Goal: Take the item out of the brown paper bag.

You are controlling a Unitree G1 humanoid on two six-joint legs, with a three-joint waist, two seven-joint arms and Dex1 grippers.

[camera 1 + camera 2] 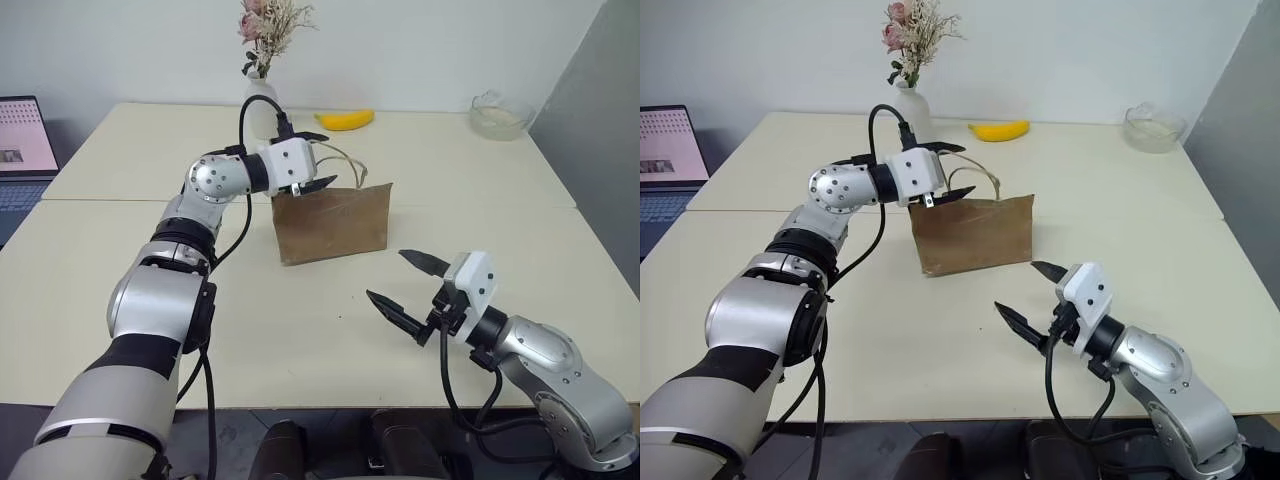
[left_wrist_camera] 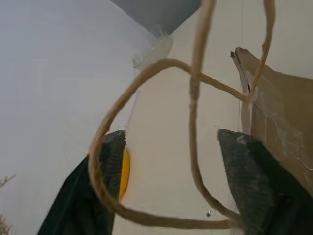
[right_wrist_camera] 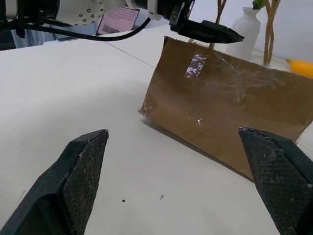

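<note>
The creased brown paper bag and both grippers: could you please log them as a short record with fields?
bag: creased brown kraft paper bag, upright on the cream table, tan cord handles up
left gripper: left gripper at the bag's top edge, jaws apart, cord loops between them
right gripper: right gripper apart from the bag, nearer the robot, jaws wide open, empty
item: not visible
behind bag: yellow banana, white vase

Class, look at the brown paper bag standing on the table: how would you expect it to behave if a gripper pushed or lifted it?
The brown paper bag is creased, thin paper, so it would probably crumple rather than resist. Standing alone on the smooth table, it likely slides or tips when pushed. Its cord handles look fairly stiff and would probably stay up.
</note>
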